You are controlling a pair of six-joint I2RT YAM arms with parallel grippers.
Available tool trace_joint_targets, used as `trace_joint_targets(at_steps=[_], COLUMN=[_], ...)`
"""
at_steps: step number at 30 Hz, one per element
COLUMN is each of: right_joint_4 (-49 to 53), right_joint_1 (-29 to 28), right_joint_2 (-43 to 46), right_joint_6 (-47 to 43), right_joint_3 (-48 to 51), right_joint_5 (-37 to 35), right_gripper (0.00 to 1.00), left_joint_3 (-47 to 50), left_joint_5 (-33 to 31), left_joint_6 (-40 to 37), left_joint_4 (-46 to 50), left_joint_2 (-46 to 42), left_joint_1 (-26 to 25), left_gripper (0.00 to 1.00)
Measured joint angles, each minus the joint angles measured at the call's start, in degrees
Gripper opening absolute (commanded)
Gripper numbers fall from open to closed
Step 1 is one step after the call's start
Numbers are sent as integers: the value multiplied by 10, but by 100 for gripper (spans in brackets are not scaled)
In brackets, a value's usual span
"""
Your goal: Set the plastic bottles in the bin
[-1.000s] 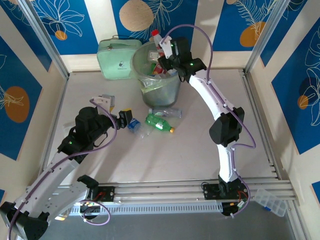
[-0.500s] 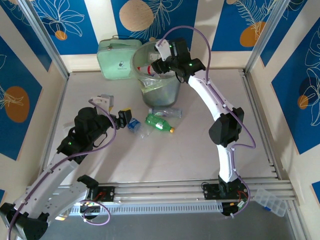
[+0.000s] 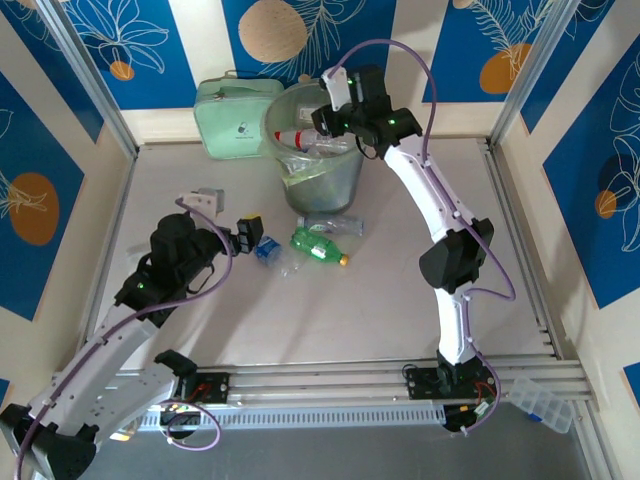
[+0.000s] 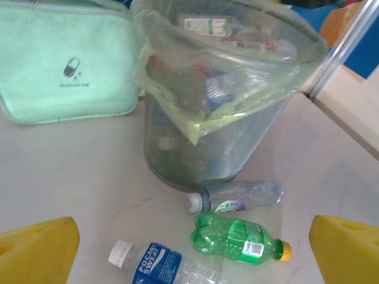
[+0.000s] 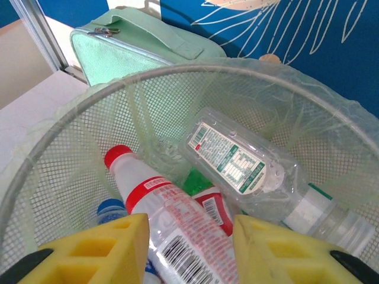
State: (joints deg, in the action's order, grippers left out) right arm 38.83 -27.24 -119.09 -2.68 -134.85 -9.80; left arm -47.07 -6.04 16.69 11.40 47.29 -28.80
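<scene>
Three small plastic bottles are being left on the pale table (image 3: 350, 320), just in front of the tall round grey mesh bin (image 4: 177, 148) with its pale green bag liner: a clear white-capped one (image 4: 243, 195), a green yellow-capped one (image 4: 234, 236) and a clear blue-labelled one (image 4: 154, 263). The left gripper (image 3: 252, 238) is being held high near the blue-labelled bottle with its yellow fingers (image 4: 38, 248) spread wide, probably so that this bottle can be straddled next. The right gripper (image 5: 190, 234) is being held over the bin's mouth, where a red-capped, white-labelled clear bottle (image 5: 169, 207) is lying on those already inside. Its fingers are above that bottle, holding nothing. Compared with a second ago, the bottle is no longer being carried cap-up above the rim, while the left arm is being kept almost in place.
</scene>
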Motion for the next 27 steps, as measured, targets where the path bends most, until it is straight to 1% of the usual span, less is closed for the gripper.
trace_joint_targets(at_steps=[2,5,8,10,11,15,18,21,24,27], right_joint_4=[2,-5,-30,-52,-66,-114,-119,-105,-81,-56], right_joint_1=[-13,-36,-60,-74,-78,-79,-76,-76,-75,-70], right_joint_2=[24,107,239,331,380,547,638,708,767,823], right_joint_6=[6,30,60,78,91,155,198,234,257,270], right_joint_3=[15,84,202,283,326,499,612,700,755,777], right_joint_5=[-21,-40,-47,-54,-57,-58,-51,-50,-50,-50], right_gripper=[45,49,51,51,51,52,52,52,52,52], left_joint_3=[-3,-20,-41,-43,-43,-43,-43,-43,-43,-50], left_joint_5=[-19,-58,-78,-78,-76,-71,-69,-59,-45,-33], left_joint_6=[25,97,186,248,280,390,445,486,509,524], left_joint_4=[12,54,99,120,134,174,193,200,195,192], left_joint_2=[10,38,67,81,86,110,141,187,241,294], left_joint_1=[0,0,0,0,0,0,0,0,0,0], left_gripper=[99,99,99,100,98,96,95,96,97,98])
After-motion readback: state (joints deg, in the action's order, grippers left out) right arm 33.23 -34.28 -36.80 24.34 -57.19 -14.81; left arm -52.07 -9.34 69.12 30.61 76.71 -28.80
